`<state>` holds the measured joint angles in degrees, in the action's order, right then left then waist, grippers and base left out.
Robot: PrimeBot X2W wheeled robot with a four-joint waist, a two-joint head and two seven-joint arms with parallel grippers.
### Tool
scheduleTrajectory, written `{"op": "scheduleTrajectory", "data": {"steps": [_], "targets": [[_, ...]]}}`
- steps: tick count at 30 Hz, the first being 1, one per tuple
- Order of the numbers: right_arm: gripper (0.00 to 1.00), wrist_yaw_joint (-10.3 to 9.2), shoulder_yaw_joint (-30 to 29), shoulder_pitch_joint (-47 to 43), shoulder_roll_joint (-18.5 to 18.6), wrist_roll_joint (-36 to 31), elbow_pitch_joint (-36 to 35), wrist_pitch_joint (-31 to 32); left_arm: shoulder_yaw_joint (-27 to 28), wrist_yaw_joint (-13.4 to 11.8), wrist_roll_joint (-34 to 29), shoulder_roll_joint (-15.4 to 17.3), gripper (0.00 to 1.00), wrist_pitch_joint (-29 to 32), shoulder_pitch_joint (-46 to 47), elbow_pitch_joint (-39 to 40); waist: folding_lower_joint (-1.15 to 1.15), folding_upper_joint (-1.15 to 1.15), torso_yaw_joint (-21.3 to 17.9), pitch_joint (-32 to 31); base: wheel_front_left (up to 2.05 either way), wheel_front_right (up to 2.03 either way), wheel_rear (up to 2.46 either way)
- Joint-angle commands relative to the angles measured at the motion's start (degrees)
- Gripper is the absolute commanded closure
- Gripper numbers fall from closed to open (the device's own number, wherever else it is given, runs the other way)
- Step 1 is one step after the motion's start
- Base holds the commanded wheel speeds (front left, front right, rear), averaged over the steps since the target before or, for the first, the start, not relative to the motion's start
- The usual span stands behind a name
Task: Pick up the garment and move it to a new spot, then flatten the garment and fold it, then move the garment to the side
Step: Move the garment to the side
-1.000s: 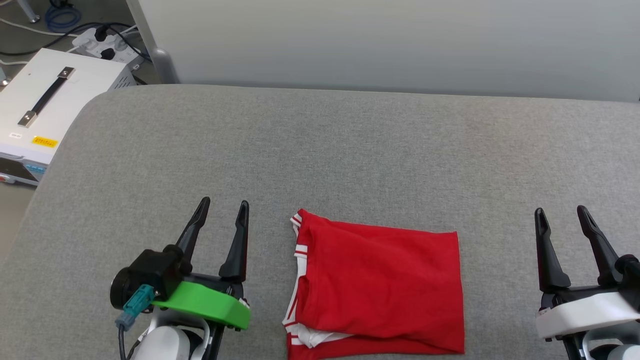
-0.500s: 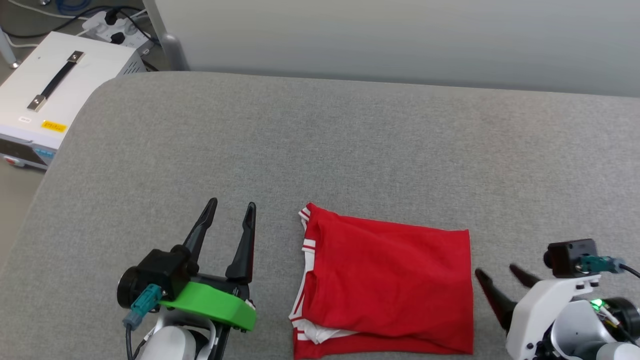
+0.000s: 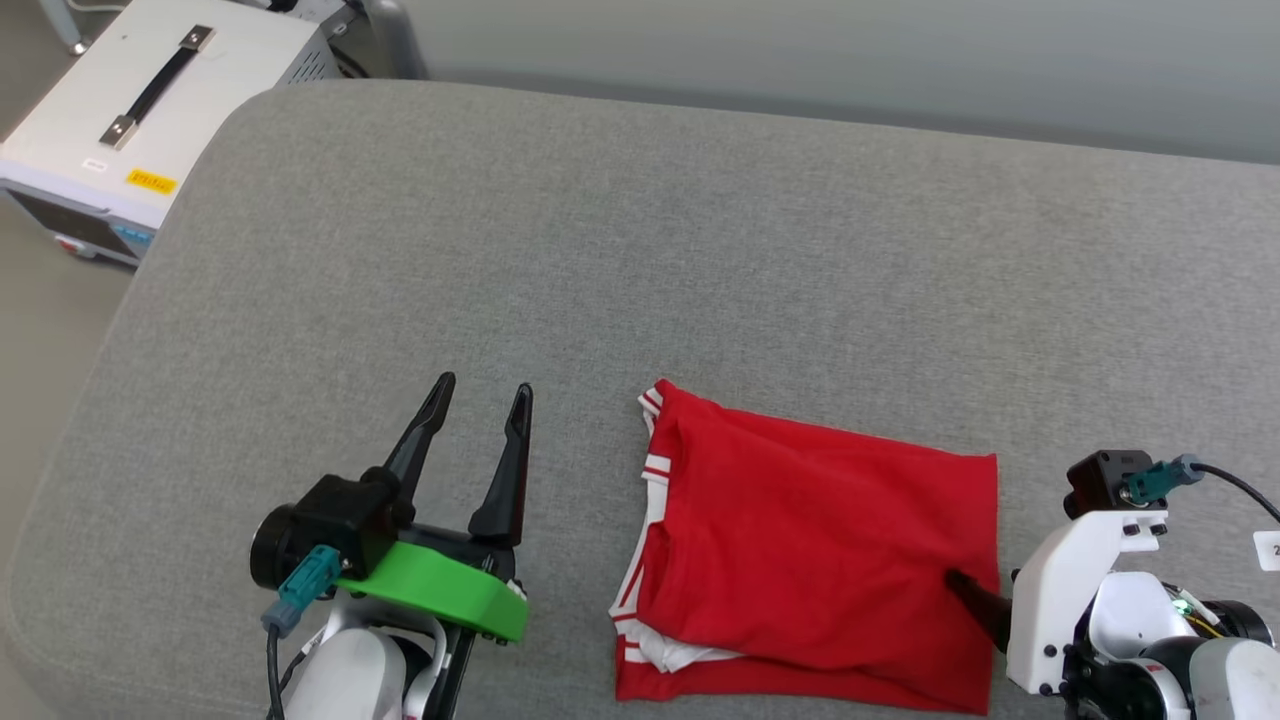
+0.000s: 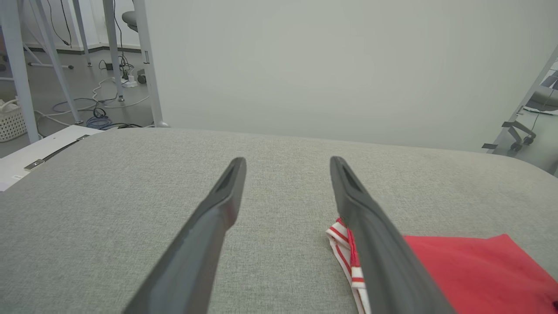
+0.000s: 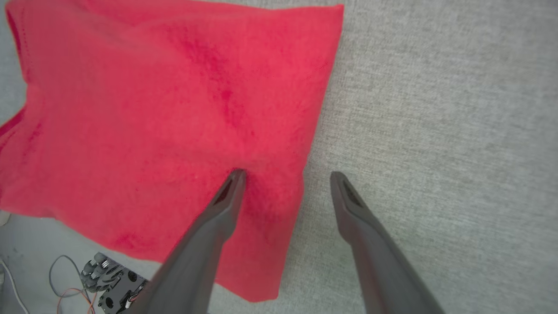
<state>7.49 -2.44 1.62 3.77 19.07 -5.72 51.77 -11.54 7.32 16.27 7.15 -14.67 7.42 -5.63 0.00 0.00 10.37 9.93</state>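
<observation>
Garment [image 3: 810,560]: folded into red rectangle, striped trim at one end, flat on grey cushion [image 3: 640,250], close to cushion's front edge, right of cushion's middle.
Right gripper [image 5: 287,174]: fingers spread, straddling garment's right edge. One tip dents cloth, other over bare cushion. Nothing pinched.
Left gripper [image 3: 483,385]: spread, empty, over cushion's front left part, apart from cloth.
Judged step: fold looks done, move to side beginning.
Next: pinch through all layers at that edge, carry low so fold holds.

L hand [image 3: 484,385]: green bracket [image 3: 430,592], teal plug [image 3: 300,592]; R hand [image 5: 287,174]: white bracket [image 3: 1058,592].
</observation>
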Motion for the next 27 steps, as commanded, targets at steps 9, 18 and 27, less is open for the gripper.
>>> {"op": "scheduleTrajectory", "data": {"steps": [9,18,27], "targets": [[0.0,0.0,1.1,1.8,-0.8,0.8,6.8,0.8,-0.7,0.2,0.1,-0.1,0.0,-0.3,1.9,-0.3,0.0,0.0,2.6,2.7,0.0,0.0,0.0],[1.0,0.0,4.9,1.9,-0.9,-0.9,10.4,-1.6,-1.0,0.2,-0.1,0.2,0.0,-0.3,2.2,-1.2,0.0,0.0,2.0,2.2,0.0,0.0,0.0],[1.0,0.0,9.8,4.2,5.5,-3.4,5.8,-5.2,-1.1,0.2,-0.1,0.7,0.0,-0.3,1.5,-1.4,0.0,0.0,-2.2,0.0,0.0,0.0,0.0]]}}
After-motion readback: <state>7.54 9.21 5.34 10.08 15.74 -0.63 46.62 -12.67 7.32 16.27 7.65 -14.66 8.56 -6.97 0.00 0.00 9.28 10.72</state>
